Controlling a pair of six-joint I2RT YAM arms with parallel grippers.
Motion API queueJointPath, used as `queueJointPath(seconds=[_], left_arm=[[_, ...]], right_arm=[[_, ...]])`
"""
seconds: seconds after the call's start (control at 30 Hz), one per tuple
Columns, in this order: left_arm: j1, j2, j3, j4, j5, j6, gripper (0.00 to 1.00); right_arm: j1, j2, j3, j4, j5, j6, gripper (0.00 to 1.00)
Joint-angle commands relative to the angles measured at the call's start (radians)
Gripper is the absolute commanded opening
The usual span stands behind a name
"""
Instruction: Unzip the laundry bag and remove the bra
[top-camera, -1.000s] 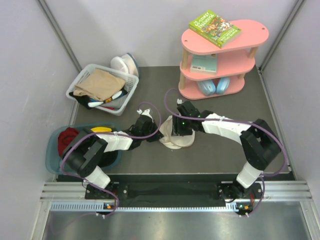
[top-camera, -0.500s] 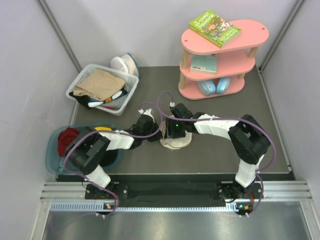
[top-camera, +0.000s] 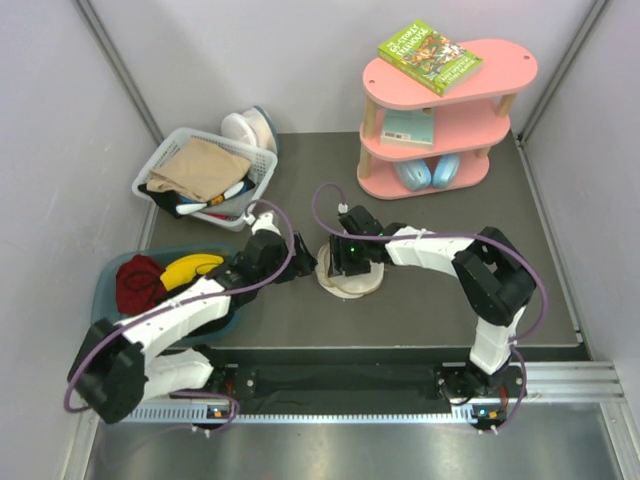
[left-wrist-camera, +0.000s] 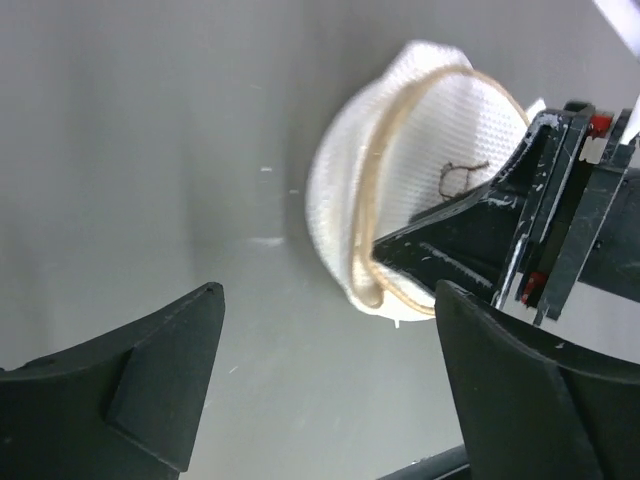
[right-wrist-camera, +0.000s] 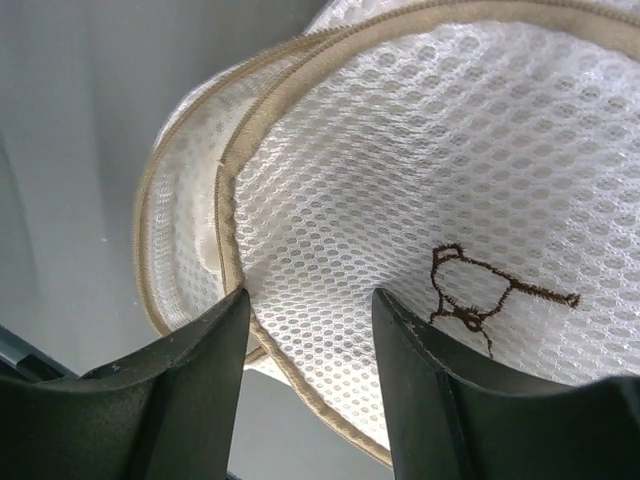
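The laundry bag (top-camera: 352, 286) lies mid-table, a cream-white mesh dome with a tan zipper rim (right-wrist-camera: 228, 225) and a small dark stitched mark (right-wrist-camera: 470, 295). Its two round halves (left-wrist-camera: 400, 150) stand slightly parted along the rim. My right gripper (top-camera: 344, 264) is over the bag, jaws apart, with both fingertips (right-wrist-camera: 205, 355) resting against the upper half's mesh. My left gripper (top-camera: 303, 263) sits just left of the bag, wide open and holding nothing; bare table and the bag's edge show between its fingers (left-wrist-camera: 150, 370). The bra is hidden.
A white slatted basket (top-camera: 160, 165) of clothes stands at the back left. A blue bin (top-camera: 104, 310) with a red cloth and a banana (top-camera: 195, 267) sits at the left edge. A pink shelf (top-camera: 470, 120) with a book and headphones stands at the back right.
My left gripper has opened wide and drawn back leftward from the bag's rim. The right gripper has shifted slightly left and stays on the bag.
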Motion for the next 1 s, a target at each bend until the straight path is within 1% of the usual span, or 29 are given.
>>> queueJointPath(seconds=[0.0, 0.03, 0.07, 0.13, 0.17, 0.23, 0.3, 0.4, 0.5, 0.53, 0.6, 0.63, 0.67, 0.73, 0.77, 0.83, 0.87, 0.97], left_arm=[[-0.001, -0.151, -0.010, -0.179, -0.167, 0.002, 0.93], [0.001, -0.191, -0.008, -0.188, -0.184, 0.010, 0.97], [0.002, -0.211, 0.001, -0.194, -0.196, 0.025, 0.98], [0.012, -0.245, 0.019, -0.220, -0.219, 0.048, 0.99], [0.015, -0.251, 0.045, -0.234, -0.227, 0.069, 0.99], [0.025, -0.259, 0.085, -0.272, -0.238, 0.091, 0.99], [0.039, -0.259, 0.107, -0.288, -0.233, 0.122, 0.99], [0.093, -0.263, 0.117, -0.285, -0.184, 0.151, 0.99], [0.180, -0.278, 0.110, -0.278, -0.120, 0.174, 0.99], [0.229, -0.297, 0.107, -0.283, -0.103, 0.180, 0.99], [0.278, -0.320, 0.108, -0.286, -0.054, 0.203, 0.99], [0.317, -0.343, 0.113, -0.292, -0.046, 0.223, 0.99], [0.331, -0.354, 0.119, -0.297, -0.043, 0.235, 0.99], [0.349, -0.375, 0.145, -0.327, -0.060, 0.270, 0.99], [0.351, -0.381, 0.157, -0.343, -0.066, 0.283, 0.99], [0.351, -0.398, 0.180, -0.367, -0.077, 0.310, 0.99], [0.351, -0.407, 0.183, -0.370, -0.078, 0.314, 0.99], [0.351, -0.464, 0.179, -0.352, -0.077, 0.330, 0.99]], right_arm=[[0.002, -0.016, 0.060, 0.020, -0.013, -0.052, 0.53], [0.003, -0.033, 0.056, 0.028, -0.014, -0.063, 0.54], [0.002, -0.071, 0.048, 0.039, -0.025, -0.073, 0.55], [0.002, -0.119, 0.022, 0.069, -0.036, -0.113, 0.61], [0.000, -0.172, 0.010, 0.077, -0.031, -0.127, 0.66], [-0.014, -0.229, -0.036, 0.109, -0.027, -0.159, 0.70], [-0.031, -0.320, -0.093, 0.150, -0.023, -0.178, 0.76], [-0.083, -0.435, -0.175, 0.192, -0.007, -0.201, 0.82], [-0.161, -0.547, -0.260, 0.213, 0.001, -0.227, 0.87], [-0.213, -0.574, -0.281, 0.212, 0.001, -0.233, 0.88], [-0.271, -0.662, -0.343, 0.206, -0.016, -0.247, 0.90], [-0.329, -0.694, -0.363, 0.203, -0.017, -0.250, 0.91], [-0.356, -0.764, -0.381, 0.195, -0.008, -0.253, 0.92], [-0.424, -0.843, -0.439, 0.190, 0.027, -0.258, 0.96], [-0.445, -0.924, -0.456, 0.183, 0.042, -0.258, 1.00], [-0.489, -0.999, -0.489, 0.171, 0.084, -0.267, 1.00], [-0.495, -1.065, -0.492, 0.148, 0.099, -0.270, 1.00], [-0.508, -1.153, -0.502, 0.112, 0.174, -0.285, 1.00]])
